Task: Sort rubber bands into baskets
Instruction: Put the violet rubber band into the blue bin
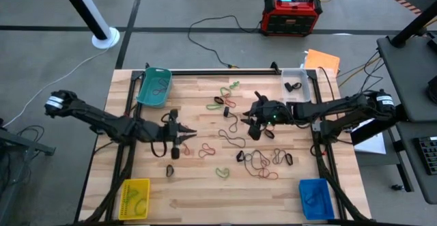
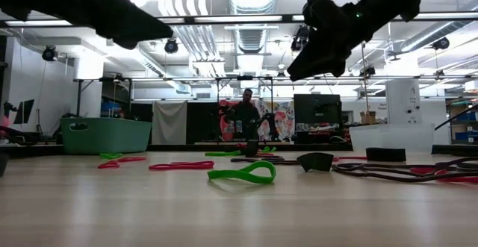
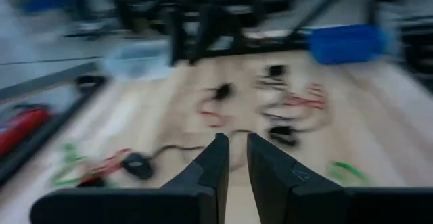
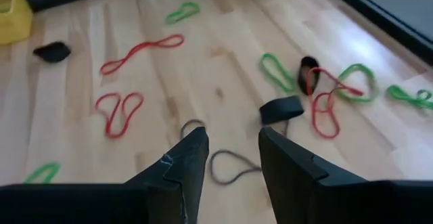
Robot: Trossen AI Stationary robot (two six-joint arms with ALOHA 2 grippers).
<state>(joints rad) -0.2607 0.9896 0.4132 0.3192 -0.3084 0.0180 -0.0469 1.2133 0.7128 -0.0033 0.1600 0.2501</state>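
Many rubber bands (image 1: 256,159), red, green, black and brownish, lie scattered on the wooden table's middle. The teal basket (image 1: 155,87) and the clear one (image 1: 298,82) stand at the far corners, the yellow (image 1: 134,199) and the blue (image 1: 315,199) at the near corners. My left gripper (image 1: 190,132) hovers left of the bands. Its fingers (image 3: 216,166) stand almost together, with nothing seen between them. My right gripper (image 4: 233,149) is open above a greyish loop (image 4: 233,168), clear of the table, as the low view shows (image 2: 295,72).
A black band (image 4: 281,109) and red and green loops (image 4: 325,99) lie just beyond my right fingers. More black bands (image 1: 175,152) lie near my left gripper. A red-and-black box (image 1: 292,14) with cables sits on the floor beyond the far edge.
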